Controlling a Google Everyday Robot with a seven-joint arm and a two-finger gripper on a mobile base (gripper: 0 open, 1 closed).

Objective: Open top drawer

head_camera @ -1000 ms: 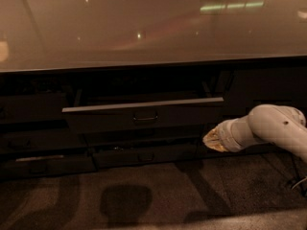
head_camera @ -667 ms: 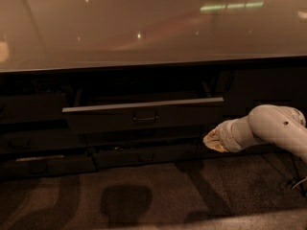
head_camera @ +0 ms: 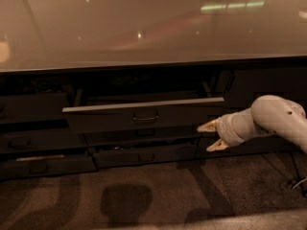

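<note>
The top drawer (head_camera: 144,115) is a wide dark grey front under the countertop, pulled partly out so its pale top edge shows, with a small rectangular handle (head_camera: 145,117) at its centre. My gripper (head_camera: 209,137) hangs at the drawer's right end, just off its lower right corner and well clear of the handle. Its two pale fingers (head_camera: 208,126) are spread apart with nothing between them. The white arm (head_camera: 273,121) comes in from the right edge.
A glossy beige countertop (head_camera: 144,28) overhangs the cabinet. Slimmer dark drawer fronts (head_camera: 144,155) sit below, the lower middle one slightly ajar. Dark cabinet panels flank both sides. Carpeted floor (head_camera: 144,200) lies in front, with a cable at the far right.
</note>
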